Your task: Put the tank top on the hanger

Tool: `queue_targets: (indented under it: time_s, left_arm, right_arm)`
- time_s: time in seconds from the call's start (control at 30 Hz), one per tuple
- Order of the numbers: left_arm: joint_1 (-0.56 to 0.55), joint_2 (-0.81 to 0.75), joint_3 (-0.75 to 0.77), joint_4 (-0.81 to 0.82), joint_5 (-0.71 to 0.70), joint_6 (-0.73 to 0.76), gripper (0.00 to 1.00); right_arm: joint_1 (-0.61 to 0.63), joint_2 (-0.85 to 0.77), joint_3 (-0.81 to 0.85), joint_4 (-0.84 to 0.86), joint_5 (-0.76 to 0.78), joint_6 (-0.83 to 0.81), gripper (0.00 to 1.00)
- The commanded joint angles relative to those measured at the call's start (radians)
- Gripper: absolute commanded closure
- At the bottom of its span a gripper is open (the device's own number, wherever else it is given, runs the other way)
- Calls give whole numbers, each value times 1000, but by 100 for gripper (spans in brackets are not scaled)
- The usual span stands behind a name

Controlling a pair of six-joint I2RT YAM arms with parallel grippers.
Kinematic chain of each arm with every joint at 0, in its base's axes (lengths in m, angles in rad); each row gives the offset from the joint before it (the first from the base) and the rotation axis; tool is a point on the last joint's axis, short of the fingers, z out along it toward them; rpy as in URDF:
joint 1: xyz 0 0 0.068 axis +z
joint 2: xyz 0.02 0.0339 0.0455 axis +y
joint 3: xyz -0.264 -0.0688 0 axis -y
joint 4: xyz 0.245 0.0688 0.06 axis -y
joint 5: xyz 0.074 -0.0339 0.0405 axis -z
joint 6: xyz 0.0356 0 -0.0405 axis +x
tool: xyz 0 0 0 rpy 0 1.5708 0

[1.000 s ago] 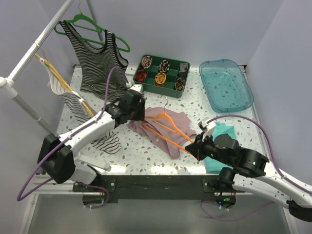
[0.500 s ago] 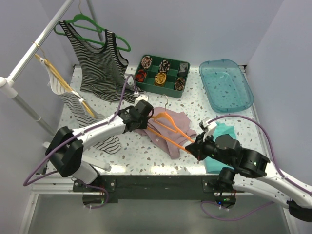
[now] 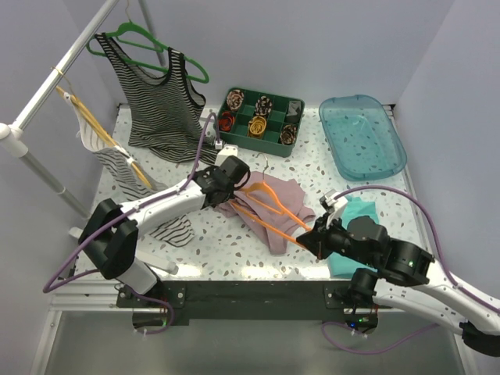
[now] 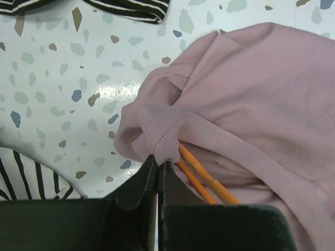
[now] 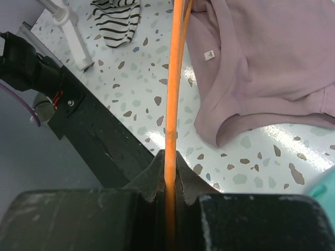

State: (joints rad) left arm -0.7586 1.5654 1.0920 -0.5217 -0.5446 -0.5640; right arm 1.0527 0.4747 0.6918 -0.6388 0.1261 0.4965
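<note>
Dusty-pink soft fabric tank top [image 4: 251, 78] lies crumpled mid-way across the speckled white tabletop [image 4: 63, 78], partly over the thin orange plastic hanger [image 5: 174, 78]. Left pincer [image 4: 157, 166] is clamped on a folded strap band. Right pincer [image 5: 170, 157] is clamped on the hanger's bar. Recommended: hold the hanger steady and draw the band outward over the arm's end, avoiding bunching.

We find the tank top [image 3: 293, 193] lying mid-table with the hanger [image 3: 275, 227] on it. The hanger's left end is tucked under the fabric beside the left gripper [image 3: 226, 186], and its near right end is at the right gripper [image 3: 311, 238]. Behind them stands the compartment tray [image 3: 251, 144], with the bin [image 3: 362, 137] to its right. A folded cloth [image 3: 355, 209] lies right of the tank top, and a striped tank top [image 3: 160, 101] hangs from the rail [image 3: 62, 66] at the far left.
</note>
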Motion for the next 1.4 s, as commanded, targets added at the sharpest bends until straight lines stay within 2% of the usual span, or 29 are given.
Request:
queue_targets:
  time_s: [0.0, 0.3, 0.6, 0.83, 1.13, 1.37]
  left_arm:
    - [5, 2, 71, -18, -55, 10, 100]
    - [7, -31, 135, -96, -106, 41, 100]
    - [5, -105, 157, -93, -57, 87, 100]
    - [-10, -137, 148, -86, 3, 145, 100]
    - [-13, -160, 115, -135, 23, 139, 100]
    - [-21, -208, 137, -127, 44, 130, 99]
  right_arm:
    - [1, -38, -12, 91, -60, -15, 100]
    - [1, -110, -32, 129, -22, -38, 100]
    - [1, -84, -119, 272, -34, -38, 100]
    - [1, -90, -184, 378, 18, -45, 100]
    - [1, -156, -169, 294, 158, -73, 100]
    - [3, -53, -224, 450, 0, -65, 100]
